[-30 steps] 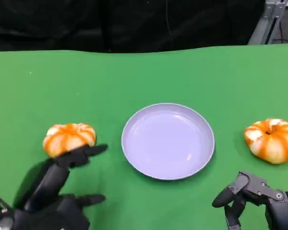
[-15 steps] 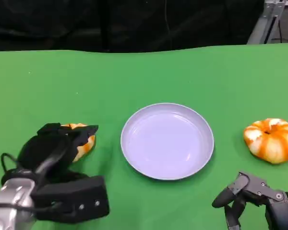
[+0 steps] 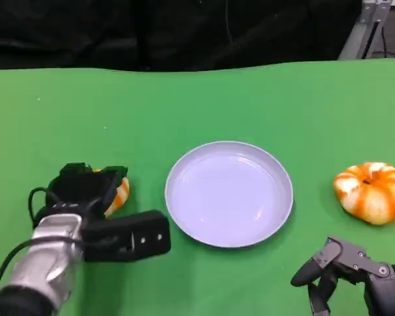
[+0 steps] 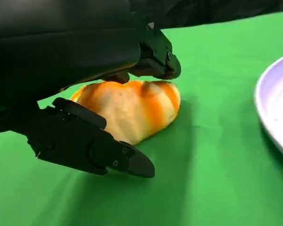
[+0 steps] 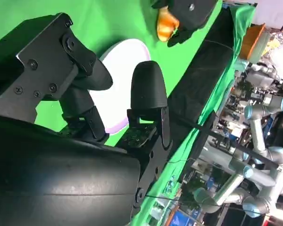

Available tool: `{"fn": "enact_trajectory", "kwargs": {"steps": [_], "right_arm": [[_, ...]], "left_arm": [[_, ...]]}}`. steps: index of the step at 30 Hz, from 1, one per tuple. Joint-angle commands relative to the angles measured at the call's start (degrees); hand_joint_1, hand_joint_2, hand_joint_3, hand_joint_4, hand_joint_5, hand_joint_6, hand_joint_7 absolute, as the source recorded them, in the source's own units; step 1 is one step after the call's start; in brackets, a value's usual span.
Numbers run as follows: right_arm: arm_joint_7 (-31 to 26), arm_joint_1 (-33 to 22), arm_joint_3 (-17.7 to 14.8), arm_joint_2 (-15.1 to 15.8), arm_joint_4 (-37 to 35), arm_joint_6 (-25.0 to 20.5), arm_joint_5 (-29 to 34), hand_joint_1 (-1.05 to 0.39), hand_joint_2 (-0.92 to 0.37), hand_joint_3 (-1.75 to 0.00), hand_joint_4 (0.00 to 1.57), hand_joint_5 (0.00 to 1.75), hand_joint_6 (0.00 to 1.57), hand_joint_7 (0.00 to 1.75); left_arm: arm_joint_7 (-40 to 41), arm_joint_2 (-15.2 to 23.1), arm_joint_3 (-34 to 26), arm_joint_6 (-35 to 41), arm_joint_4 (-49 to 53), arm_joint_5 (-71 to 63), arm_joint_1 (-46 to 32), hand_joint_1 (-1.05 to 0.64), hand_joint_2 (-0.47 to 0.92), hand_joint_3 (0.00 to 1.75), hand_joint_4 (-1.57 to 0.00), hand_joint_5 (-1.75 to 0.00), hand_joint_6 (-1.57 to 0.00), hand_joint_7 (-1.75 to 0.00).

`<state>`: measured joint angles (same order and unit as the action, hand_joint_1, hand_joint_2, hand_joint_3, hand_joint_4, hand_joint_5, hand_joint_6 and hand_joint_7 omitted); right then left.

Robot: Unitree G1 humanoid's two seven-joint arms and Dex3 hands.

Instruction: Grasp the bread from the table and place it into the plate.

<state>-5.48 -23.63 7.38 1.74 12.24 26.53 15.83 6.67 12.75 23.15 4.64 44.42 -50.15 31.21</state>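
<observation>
A bright green cloth covers the surface (image 3: 184,105), evenly lit; behind its far edge hangs a black curtain (image 3: 171,33); a grey metal frame (image 3: 372,26) stands at the far right corner; beyond the surface, silver robot arms (image 5: 254,155) and cluttered lab equipment stand in a bright room.

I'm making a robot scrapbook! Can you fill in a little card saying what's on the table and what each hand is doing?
left hand: fingers around the left bread, which is on the cloth
right hand: holds nothing, fingers curled, low near the table edge
plate: middle of table, nothing in it
right bread: untouched
table: green cloth
</observation>
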Motion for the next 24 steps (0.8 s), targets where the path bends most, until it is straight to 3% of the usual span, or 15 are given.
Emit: {"fn": "enact_trajectory", "kwargs": {"steps": [1, 5, 6, 7, 8, 9, 10, 11, 12, 14, 15, 16, 24], "right_arm": [[-0.2, -0.5, -0.1, 0.2, 0.5, 0.0, -0.1, 0.09, -0.32, -1.35, 0.82, 1.69, 0.8, 1.27], [-0.2, -0.5, -0.1, 0.2, 0.6, 0.0, -0.1, 0.09, -0.31, -1.35, 0.82, 1.71, 0.81, 1.28], [-0.2, -0.5, -0.1, 0.1, 0.8, -0.2, 0.0, 0.1, -0.31, -1.36, 0.82, 1.7, 0.81, 1.28], [-0.2, -0.6, -0.1, 0.1, 0.9, -0.3, 0.0, 0.1, -0.31, -1.36, 0.81, 1.7, 0.81, 1.28], [-0.2, -0.7, 0.0, 0.1, 1.0, -0.3, -0.1, 0.1, -0.31, -1.36, 0.81, 1.7, 0.81, 1.28], [-0.2, -0.7, 0.0, 0.0, 1.1, -0.5, -0.1, 0.1, -0.31, -1.36, 0.81, 1.7, 0.81, 1.28], [-0.2, -0.7, 0.0, -0.1, 1.2, -0.6, 0.0, 0.1, -0.31, -1.36, 0.81, 1.7, 0.81, 1.28], [-0.2, -0.7, 0.0, -0.1, 1.2, -0.8, 0.0, 0.1, -0.31, -1.36, 0.81, 1.7, 0.8, 1.28], [-0.2, -0.7, 0.1, -0.2, 1.3, -0.8, 0.0, 0.1, -0.31, -1.36, 0.81, 1.7, 0.8, 1.28], [-0.3, -0.6, 0.0, -0.1, 1.3, -0.9, 0.2, 0.1, -0.31, -1.36, 0.81, 1.7, 0.8, 1.28], [-0.2, -0.5, 0.0, -0.1, 1.4, -1.0, 0.2, 0.1, -0.31, -1.36, 0.82, 1.7, 0.8, 1.28], [-0.3, -0.4, 0.0, 0.0, 1.4, -1.0, 0.3, 0.1, -0.31, -1.36, 0.82, 1.7, 0.8, 1.28], [-0.4, -0.3, -0.1, -0.1, 1.3, -0.9, 0.5, 0.12, -0.31, -1.36, 0.82, 1.69, 0.8, 1.28]], "left_arm": [[1.8, -0.9, 1.5, -0.6, 11.2, 2.1, 5.5, -0.38, 0.92, 0.01, -0.07, -0.42, -0.31, -0.01], [2.7, -1.6, 2.5, -2.5, 17.5, 4.3, 8.2, -0.35, 0.92, 0.04, -0.13, -0.43, -0.34, -0.02], [4.4, -1.5, 2.8, -4.0, 18.9, 4.7, 8.3, -0.3, 0.92, 0.04, -0.51, -0.41, -0.61, -0.06], [6.1, -1.4, 2.8, -5.6, 19.9, 5.1, 8.3, -0.28, 0.92, 0.02, -0.7, -0.52, -0.79, -0.05], [8.0, -1.2, 2.9, -7.2, 20.6, 5.4, 8.3, -0.28, 0.92, 0.01, -0.78, -0.77, -0.93, -0.04], [10.6, -1.0, 3.3, -8.9, 21.0, 5.4, 8.0, -0.29, 0.91, 0.01, -0.8, -1.2, -1.08, -0.06], [12.8, -0.8, 3.4, -10.5, 21.1, 5.5, 7.7, -0.29, 0.91, 0.01, -0.79, -1.47, -1.07, -0.34], [14.3, -0.6, 3.7, -11.6, 21.3, 5.6, 7.6, -0.26, 0.91, 0.0, -0.8, -1.6, -0.96, -0.69], [15.3, -0.5, 3.9, -12.3, 21.6, 5.8, 7.6, -0.25, 0.91, 0.0, -0.81, -1.69, -0.89, -0.91], [17.0, -0.3, 4.1, -13.7, 21.1, 6.2, 7.5, -0.24, 0.92, 0.0, -0.81, -1.73, -0.85, -1.03], [18.2, 0.0, 4.1, -14.6, 20.3, 6.3, 7.3, -0.2, 0.91, 0.06, -0.82, -1.74, -0.74, -1.36], [19.4, 0.3, 4.0, -15.8, 19.4, 6.6, 7.1, -0.18, 0.91, 0.08, -0.83, -1.74, -0.69, -1.49], [20.8, 0.8, 4.0, -17.5, 18.6, 7.0, 6.7, -0.16, 0.91, 0.12, -0.85, -1.75, -0.67, -1.56]]}}
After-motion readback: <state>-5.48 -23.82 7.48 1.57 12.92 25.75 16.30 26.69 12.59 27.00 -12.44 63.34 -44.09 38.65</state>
